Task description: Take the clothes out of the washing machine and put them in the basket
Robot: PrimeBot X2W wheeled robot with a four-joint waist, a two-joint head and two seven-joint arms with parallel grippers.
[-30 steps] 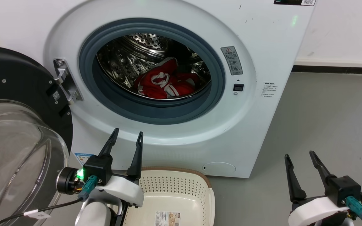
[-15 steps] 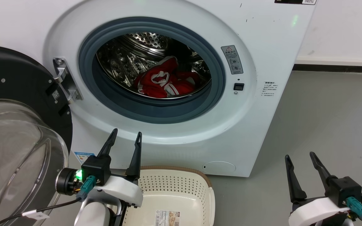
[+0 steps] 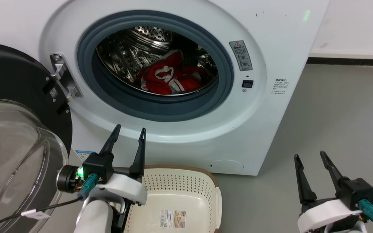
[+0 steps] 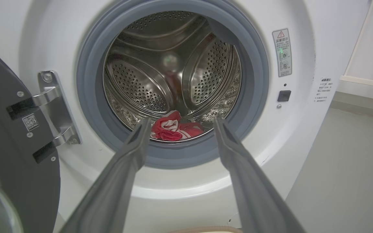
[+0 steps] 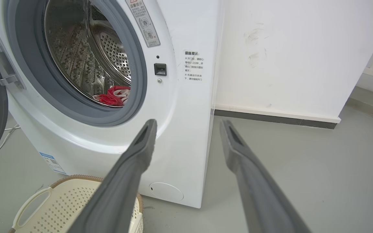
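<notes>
1. The clothes [image 3: 170, 77], red with white bands, lie heaped at the bottom of the perforated steel drum [image 3: 125, 55], just behind the grey porthole rim [image 3: 225, 81].
2. The washing machine [image 3: 280, 38] is white, and its black-framed door [image 3: 11, 81] is swung wide to the left, glass bowl outward.
3. The basket [image 3: 180, 189] sits on the floor against the machine's front, below the porthole, with a paper label [image 3: 172, 218] on its bottom.
4. The left gripper [image 3: 131, 128] hovers at the basket's left rim, fingers spread apart and empty, pointing towards the porthole.
5. The right gripper [image 3: 309, 154], fingers likewise apart and empty, hangs over the floor well right of the basket.
6. The floor [image 3: 335, 123] is smooth grey. A white wall [image 3: 355, 22] with a dark skirting strip [image 3: 348, 60] meets it right of the machine, and the right wrist view shows faint scuffs [image 5: 254, 42] on that wall.
</notes>
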